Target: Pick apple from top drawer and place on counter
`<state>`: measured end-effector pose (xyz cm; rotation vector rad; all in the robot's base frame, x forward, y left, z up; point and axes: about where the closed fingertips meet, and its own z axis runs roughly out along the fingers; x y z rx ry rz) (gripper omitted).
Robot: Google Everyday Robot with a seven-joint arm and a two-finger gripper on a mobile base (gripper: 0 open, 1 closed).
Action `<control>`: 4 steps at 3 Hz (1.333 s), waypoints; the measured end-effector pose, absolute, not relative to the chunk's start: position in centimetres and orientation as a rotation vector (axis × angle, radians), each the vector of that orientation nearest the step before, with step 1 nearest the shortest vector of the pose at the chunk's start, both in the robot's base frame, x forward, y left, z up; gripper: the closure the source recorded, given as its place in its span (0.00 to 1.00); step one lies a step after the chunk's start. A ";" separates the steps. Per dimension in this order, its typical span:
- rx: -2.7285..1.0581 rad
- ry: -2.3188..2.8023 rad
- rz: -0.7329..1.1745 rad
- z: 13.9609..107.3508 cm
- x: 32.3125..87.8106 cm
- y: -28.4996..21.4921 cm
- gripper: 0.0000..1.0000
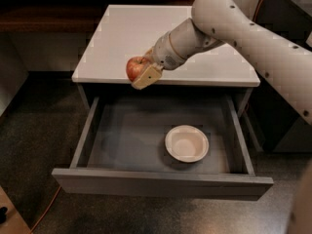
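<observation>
Upper centre of the frame holds the counter (122,33), a glossy pale slab with a thin edge, on a grey cabinet. Below it the top drawer (161,183) is pulled fully open and fills the lower half of the frame, showing its dark grey floor and low side walls. A round white bowl (186,143) sits on the drawer floor, right of centre and near the front wall.

A white robot arm (243,28) reaches in from the upper right. Its gripper (141,68) is left of centre, with tan fingers (146,77) pinching the apple (135,67). The red apple is held in the air, overlapping the counter's front edge and above the drawer's back left area, well apart from the bowl.

Pale counter surface stretches behind the apple toward the upper left. Dark speckled floor (29,145) surrounds the cabinet, and an orange cable (46,209) runs across it at the lower left. Dark furniture (287,9) stands at the upper right, behind the arm.
</observation>
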<state>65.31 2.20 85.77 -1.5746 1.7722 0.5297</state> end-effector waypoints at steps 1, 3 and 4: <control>-1.578 1.779 0.517 86.0 68.1 2.2 1.00; -1.618 1.804 0.475 85.3 74.2 4.1 1.00; -1.667 1.796 0.428 85.3 75.9 5.9 0.78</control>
